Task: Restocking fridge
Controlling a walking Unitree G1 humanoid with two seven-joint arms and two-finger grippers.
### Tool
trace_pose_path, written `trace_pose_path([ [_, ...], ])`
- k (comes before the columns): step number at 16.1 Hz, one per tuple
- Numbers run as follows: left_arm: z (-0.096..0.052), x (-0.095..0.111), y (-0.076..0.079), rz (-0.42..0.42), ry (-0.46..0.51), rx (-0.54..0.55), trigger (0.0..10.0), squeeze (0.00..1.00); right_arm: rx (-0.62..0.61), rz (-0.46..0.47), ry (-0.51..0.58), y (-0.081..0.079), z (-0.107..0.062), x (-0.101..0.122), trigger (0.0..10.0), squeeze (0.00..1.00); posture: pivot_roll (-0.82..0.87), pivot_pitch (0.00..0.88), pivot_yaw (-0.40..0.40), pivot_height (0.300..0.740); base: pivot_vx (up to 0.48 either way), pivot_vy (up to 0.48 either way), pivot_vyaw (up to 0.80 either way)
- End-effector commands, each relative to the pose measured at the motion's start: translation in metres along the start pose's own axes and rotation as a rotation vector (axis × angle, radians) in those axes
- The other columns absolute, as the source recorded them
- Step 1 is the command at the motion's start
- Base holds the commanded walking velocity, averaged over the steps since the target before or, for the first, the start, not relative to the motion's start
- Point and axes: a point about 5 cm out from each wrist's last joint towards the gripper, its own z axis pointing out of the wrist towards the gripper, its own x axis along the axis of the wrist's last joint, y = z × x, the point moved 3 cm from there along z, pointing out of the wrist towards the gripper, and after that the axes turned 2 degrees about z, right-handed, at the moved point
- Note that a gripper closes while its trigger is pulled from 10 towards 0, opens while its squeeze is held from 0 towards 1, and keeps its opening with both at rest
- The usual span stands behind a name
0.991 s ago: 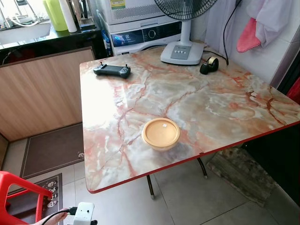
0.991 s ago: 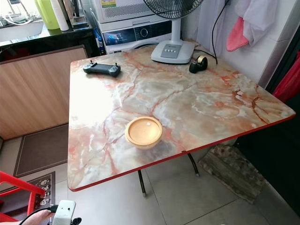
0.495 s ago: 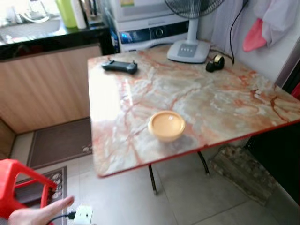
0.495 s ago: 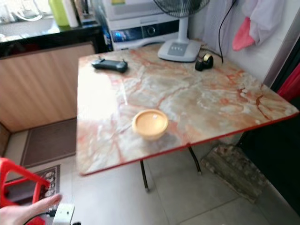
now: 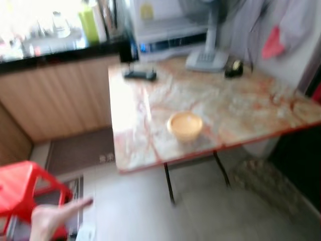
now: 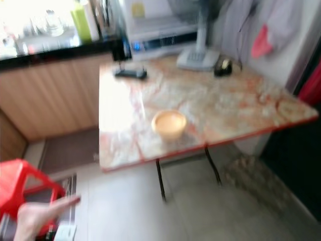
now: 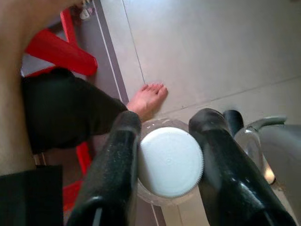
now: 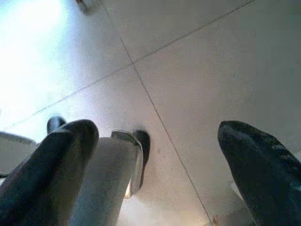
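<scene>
While the head views are motion-blurred, layout still reads: marble-pattern table (image 5: 241, 105) with a red edge spans centre to right of frame, and a yellow lidded bowl (image 5: 185, 125) sits near its front edge, centre frame. Black controller (image 5: 140, 75) lies at the table's far left corner; fan base (image 5: 206, 58) and a small dark tape dispenser (image 5: 233, 69) are at the far side, upper right. Wood-front counter (image 5: 60, 95) sits upper left with a green bottle (image 5: 89, 27) on top. Red plastic stool (image 5: 25, 188) is lower left, with a person's hand (image 5: 55, 217) in front of it at the bottom edge.

Left gripper (image 7: 164, 155) is pinching a jar with a white ribbed lid (image 7: 170, 161), one black finger on each side of the lid, over tiled floor. A person's bare foot (image 7: 146, 99) and dark trouser leg (image 7: 66, 113) are just behind it.

Right gripper (image 8: 155, 160) is spread wide with nothing between the fingers, pointing at grey floor tiles (image 8: 197, 61).
</scene>
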Motion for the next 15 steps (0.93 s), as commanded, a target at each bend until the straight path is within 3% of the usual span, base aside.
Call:
trace_pose_path([
  [1,0.001,0.002,-0.002,0.01,-0.001,0.002,10.0,0.0,-0.005,0.008,0.014,0.001,0.001,0.005,10.0,0.0,-0.02,0.0,0.033,0.74,0.0,0.0,0.0],
  [3,0.001,0.002,-0.002,0.001,-0.003,0.005,10.0,0.0,-0.004,0.005,0.011,0.001,0.001,0.006,10.0,0.0,-0.01,0.0,0.035,0.74,0.0,0.0,0.0],
  [11,0.0,-0.002,0.009,-0.048,-0.019,-0.052,10.0,0.0,0.004,-0.007,0.002,0.0,0.001,0.006,10.0,0.0,0.0,0.0,0.025,0.74,0.0,0.0,-0.79],
  [15,-0.001,-0.006,0.011,-0.02,-0.036,-0.062,10.0,0.0,0.004,-0.012,-0.001,0.0,0.002,0.007,10.0,0.0,-0.01,0.0,0.027,0.74,0.0,0.0,-0.79],
])
